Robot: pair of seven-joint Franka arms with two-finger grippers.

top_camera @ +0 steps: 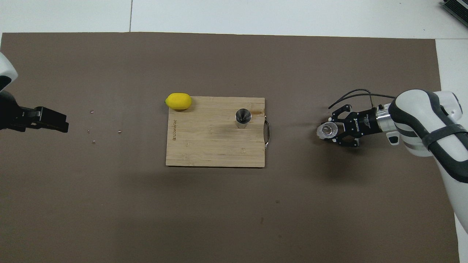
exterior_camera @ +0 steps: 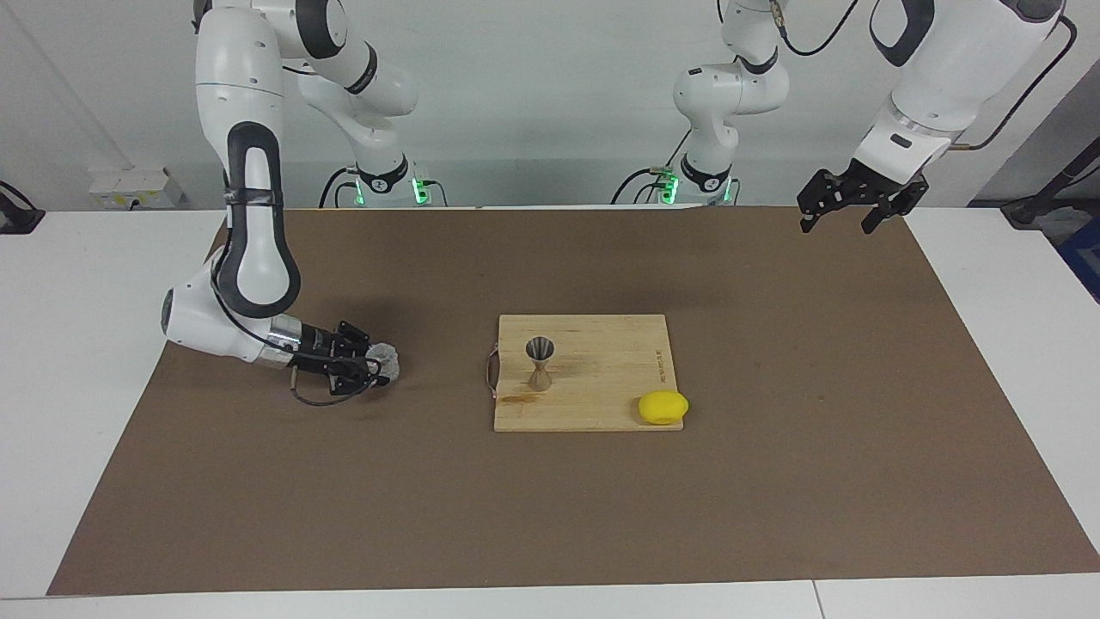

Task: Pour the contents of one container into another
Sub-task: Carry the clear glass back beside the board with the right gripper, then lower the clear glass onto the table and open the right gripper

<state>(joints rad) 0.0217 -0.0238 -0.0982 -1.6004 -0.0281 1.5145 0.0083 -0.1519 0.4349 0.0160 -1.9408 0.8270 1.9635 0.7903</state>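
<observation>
I have the right tool (exterior_camera: pixel 374 365) clamped on the cup (exterior_camera: pixel 383 359), low over the mat at three o'clock from the board (exterior_camera: pixel 601 404). Left tool (exterior_camera: pixel 851 206), fingers apart, waits. Next: set it down on the mat and let go.

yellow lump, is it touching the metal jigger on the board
Apart. The overhead view shows bare cutting board between the yellow lump at one corner and the jigger standing near the handle end.
</observation>
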